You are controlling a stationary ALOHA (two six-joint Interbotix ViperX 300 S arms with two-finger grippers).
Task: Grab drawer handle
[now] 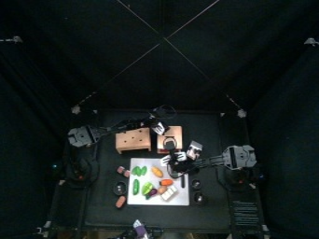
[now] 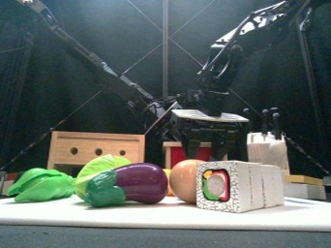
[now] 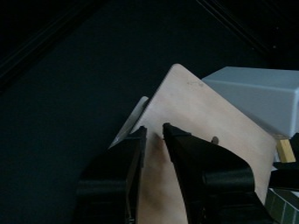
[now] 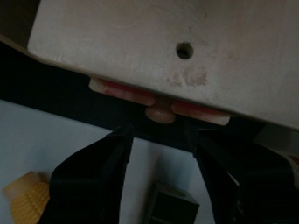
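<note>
The drawer handle (image 4: 159, 112) is a small round knob on a red drawer front (image 4: 149, 93) under the pale wooden box (image 4: 176, 39). My right gripper (image 4: 160, 133) is open, with its jaws standing on either side of the knob and not touching it. From the front, the right gripper (image 2: 207, 124) hangs over the red drawer front (image 2: 181, 153), beside the wooden box (image 2: 97, 147). My left gripper (image 3: 156, 138) has its jaws partly open, holding nothing. From above, the right gripper (image 1: 178, 157) is just in front of the box (image 1: 133, 140).
A white cutting board (image 1: 189, 198) lies at the table's front with several toy foods: a green leaf (image 2: 42, 184), an eggplant (image 2: 135, 182) and a sushi roll (image 2: 233, 186). A knife block (image 2: 265, 150) stands at the right.
</note>
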